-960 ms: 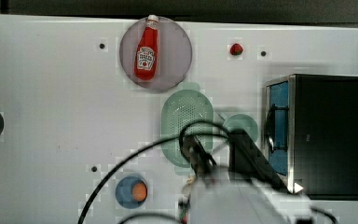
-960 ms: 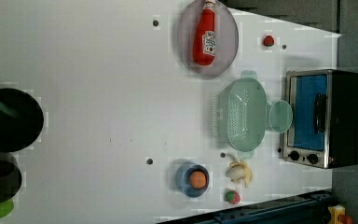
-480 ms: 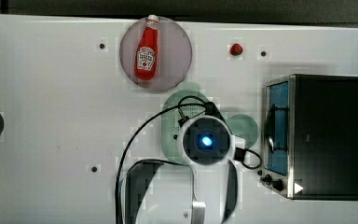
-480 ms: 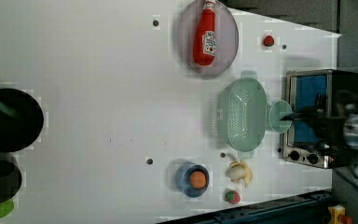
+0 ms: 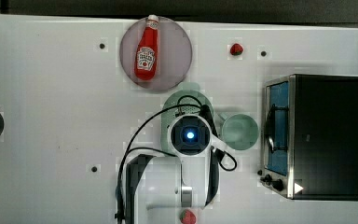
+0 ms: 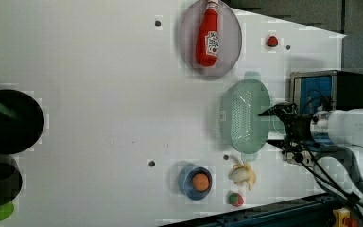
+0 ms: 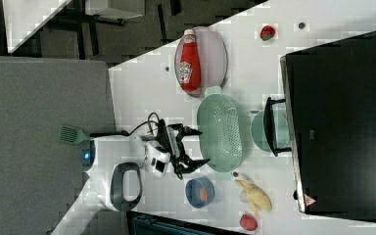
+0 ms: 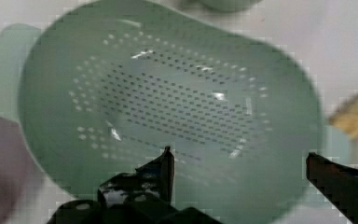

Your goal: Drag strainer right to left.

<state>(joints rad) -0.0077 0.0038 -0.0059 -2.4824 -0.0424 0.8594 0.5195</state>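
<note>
No wording can be read anywhere. The red plastic ketchup bottle (image 5: 147, 52) lying on the greyish-pink round plate (image 5: 177, 58) bears a white label whose print is illegible, and the black toaster oven (image 7: 340, 122) carries a small triangular warning sign (image 7: 308, 200).

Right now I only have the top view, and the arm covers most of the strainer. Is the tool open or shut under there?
Observer: Open. In the wrist view the tool stands spread wide over the strainer.
Operator: Is anything inside the strainer?
Observer: No. The wrist view shows its perforated bowl empty.
Operator: What is the arm hiding next to it?
Observer: A banana lies on the table close to the strainer's lower end in the left view. Whether the two touch I cannot tell.
</note>
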